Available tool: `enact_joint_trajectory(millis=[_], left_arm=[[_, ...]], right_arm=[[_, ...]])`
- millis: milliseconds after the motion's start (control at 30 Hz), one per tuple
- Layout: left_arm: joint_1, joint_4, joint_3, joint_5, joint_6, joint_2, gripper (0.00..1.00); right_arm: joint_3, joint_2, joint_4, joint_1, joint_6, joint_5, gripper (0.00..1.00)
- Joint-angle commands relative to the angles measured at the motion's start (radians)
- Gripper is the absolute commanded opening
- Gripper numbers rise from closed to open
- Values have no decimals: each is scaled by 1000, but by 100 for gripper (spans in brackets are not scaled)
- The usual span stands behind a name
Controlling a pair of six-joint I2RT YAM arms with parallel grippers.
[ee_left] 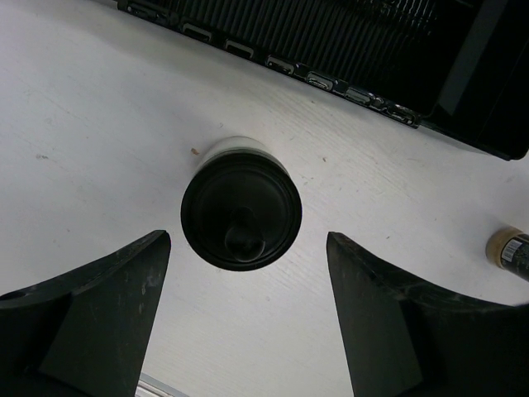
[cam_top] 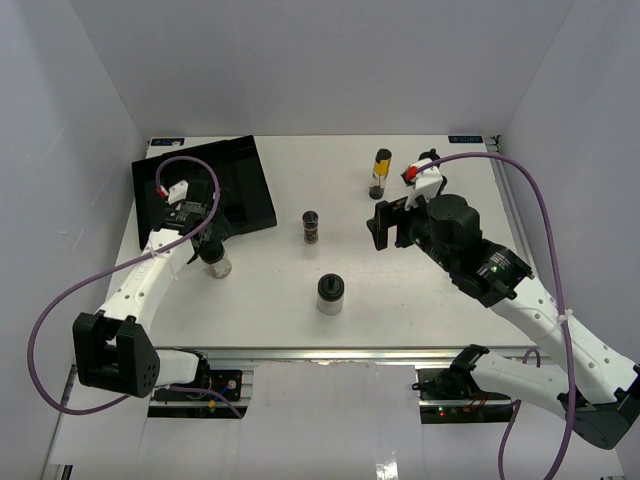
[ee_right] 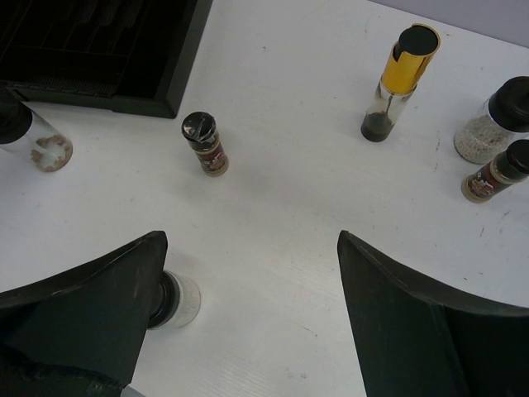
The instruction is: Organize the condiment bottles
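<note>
My left gripper (ee_left: 248, 245) hangs open over a clear jar with a black cap (ee_left: 240, 212). The jar stands on the table just ahead of the fingertips, and neither finger touches it. From above, that jar (cam_top: 214, 262) sits near the black tray's front edge, beside my left gripper (cam_top: 205, 232). My right gripper (ee_right: 250, 241) is open over bare table with nothing between its fingers. A black-capped jar (ee_right: 178, 299) is partly hidden by its left finger (ee_right: 99, 314). A small brown jar (ee_right: 205, 143) and the taller slim bottle with a yellow band (ee_right: 401, 78) stand further off.
The black ribbed tray (cam_top: 240, 190) lies at the back left. Two more jars, one pale (ee_right: 496, 120) and one brown (ee_right: 496, 171), stand at the right edge of the right wrist view. A black-capped jar (cam_top: 330, 294) stands at centre front, and my right gripper (cam_top: 390, 225) hovers right of centre.
</note>
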State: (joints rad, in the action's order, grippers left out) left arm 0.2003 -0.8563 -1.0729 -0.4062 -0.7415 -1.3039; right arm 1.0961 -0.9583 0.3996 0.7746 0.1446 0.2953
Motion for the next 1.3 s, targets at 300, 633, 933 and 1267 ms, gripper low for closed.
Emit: enact_joint_trajectory(millis=[300,633,933,1267], left_arm=[[-35,77,59,34,-7,-58,88],[-46,135,79,47,20,-111,75],[-46,61,22,51,30,-64,0],[-47,-64,-331,3,83,-37,0]], right_arm=[[-13,16,-56,2,-31,-2,90],[-23,29,-58,2,-34,5,90],[-28,42,-61,2,-37,8,90],[-30,63,-59,2,-26,-17,90]])
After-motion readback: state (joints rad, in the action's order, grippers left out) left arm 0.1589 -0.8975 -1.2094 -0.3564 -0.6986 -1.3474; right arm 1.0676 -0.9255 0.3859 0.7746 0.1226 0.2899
